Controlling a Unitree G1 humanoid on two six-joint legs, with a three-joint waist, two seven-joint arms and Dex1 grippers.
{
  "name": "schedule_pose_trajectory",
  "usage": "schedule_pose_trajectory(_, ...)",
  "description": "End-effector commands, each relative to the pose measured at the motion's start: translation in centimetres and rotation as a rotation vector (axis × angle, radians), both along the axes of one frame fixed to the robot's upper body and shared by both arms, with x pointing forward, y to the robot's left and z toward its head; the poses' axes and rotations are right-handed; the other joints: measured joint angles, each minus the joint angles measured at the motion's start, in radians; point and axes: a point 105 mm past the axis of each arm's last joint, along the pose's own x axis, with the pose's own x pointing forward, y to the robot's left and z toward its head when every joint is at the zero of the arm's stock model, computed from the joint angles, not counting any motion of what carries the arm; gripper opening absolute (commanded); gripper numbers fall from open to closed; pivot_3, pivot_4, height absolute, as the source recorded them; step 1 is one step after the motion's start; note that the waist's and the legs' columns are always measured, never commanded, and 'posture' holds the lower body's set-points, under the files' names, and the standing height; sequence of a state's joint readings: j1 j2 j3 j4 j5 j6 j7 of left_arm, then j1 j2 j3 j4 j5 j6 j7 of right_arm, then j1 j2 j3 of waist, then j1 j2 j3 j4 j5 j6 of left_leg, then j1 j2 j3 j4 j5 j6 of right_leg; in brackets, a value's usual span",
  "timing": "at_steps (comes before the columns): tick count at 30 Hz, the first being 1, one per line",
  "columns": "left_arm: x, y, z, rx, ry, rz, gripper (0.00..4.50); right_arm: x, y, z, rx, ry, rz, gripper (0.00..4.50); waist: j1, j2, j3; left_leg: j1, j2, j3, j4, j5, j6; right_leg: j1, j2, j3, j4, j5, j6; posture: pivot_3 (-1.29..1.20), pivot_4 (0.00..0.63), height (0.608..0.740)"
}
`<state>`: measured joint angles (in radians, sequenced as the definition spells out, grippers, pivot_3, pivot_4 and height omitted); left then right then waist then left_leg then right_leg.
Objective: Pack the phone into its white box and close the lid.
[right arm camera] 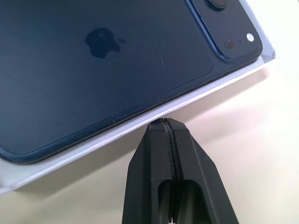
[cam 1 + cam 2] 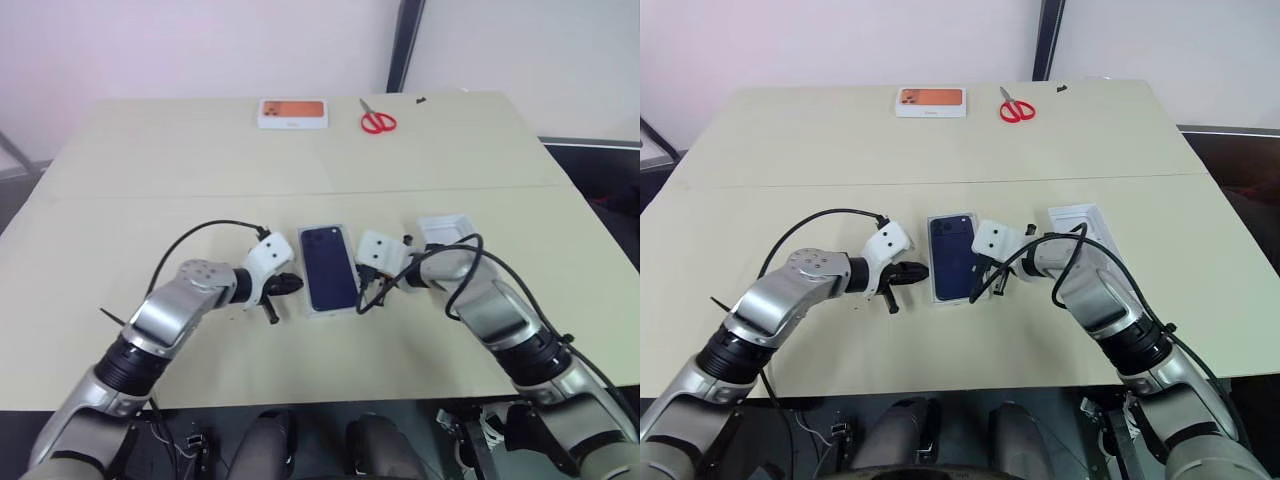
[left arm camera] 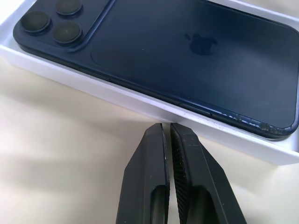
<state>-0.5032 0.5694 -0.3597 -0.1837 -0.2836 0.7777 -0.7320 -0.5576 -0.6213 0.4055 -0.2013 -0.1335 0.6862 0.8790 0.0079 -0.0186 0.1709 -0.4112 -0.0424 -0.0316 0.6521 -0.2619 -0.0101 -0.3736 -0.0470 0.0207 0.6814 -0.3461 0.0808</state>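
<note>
- The phone [image 2: 329,265] is lying in the white box [image 3: 140,105], flanked by left gripper [image 2: 287,285] and right gripper [image 2: 372,292], jaws pressed together.
- Judging next: fetching the lid [image 2: 445,236] beyond the right jaws.

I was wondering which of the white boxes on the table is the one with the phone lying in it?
The white box between the two pincers holds the dark blue phone. The box with the orange picture lies at the far edge, beside the red scissors.

Shallow white rectangular box [image 2: 329,308] hemmed by closed left gripper [image 2: 288,284] and right gripper [image 2: 366,292], far tabletop [image 2: 200,170] open up to red-handled scissors [image 2: 377,121]
</note>
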Motion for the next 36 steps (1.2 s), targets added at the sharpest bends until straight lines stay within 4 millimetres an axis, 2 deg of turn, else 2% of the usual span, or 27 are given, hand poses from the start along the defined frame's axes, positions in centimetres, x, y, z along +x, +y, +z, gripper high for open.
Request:
schedule_pose_trajectory(1,-0.6,-3.3,0.9,-0.045,-0.026,-0.099,0.31,-1.6,0.9,1.7,0.03,-0.028,0.086,0.0,0.007,0.0,0.0,0.0,0.0,0.0,0.0,0.0,0.0,0.0,0.0,0.0,0.0,0.0,0.0,0.0,0.15,0.74)
schedule_pose_trajectory(7,-1.3,-6.8,1.1,-0.061,-0.015,-0.225,0.31,-2.6,-1.6,1.9,-0.01,-0.015,0.031,0.0,0.004,0.0,0.0,0.0,0.0,0.0,0.001,0.0,0.0,0.001,0.0,0.0,0.0,0.0,0.0,0.0,0.15,0.74)
schedule_pose_trajectory(14,-2.6,-8.9,1.0,-0.061,-0.008,-0.334,0.31,-3.1,-4.7,1.8,-0.064,0.0,-0.044,0.0,0.003,0.0,0.0,0.0,0.0,0.0,0.0,0.0,0.0,0.0,0.0,0.0,0.0,0.0,0.0,0.0,0.15,0.74)
schedule_pose_trajectory(24,-1.3,-9.7,1.3,-0.067,-0.022,-0.306,0.31,-3.7,-5.9,0.9,-0.1,0.037,-0.064,0.0,0.005,0.0,0.0,0.0,0.0,0.0,0.002,0.0,0.001,0.001,0.0,0.0,0.0,0.0,0.0,0.0,0.15,0.74)
schedule_pose_trajectory(36,0.3,-8.7,1.3,-0.07,-0.039,-0.216,0.31,-3.6,-6.5,0.4,-0.121,0.042,-0.073,0.0,0.004,0.0,0.0,0.0,0.0,0.0,0.003,0.0,0.001,0.002,0.0,0.0,0.001,0.0,0.0,0.0,0.15,0.74)
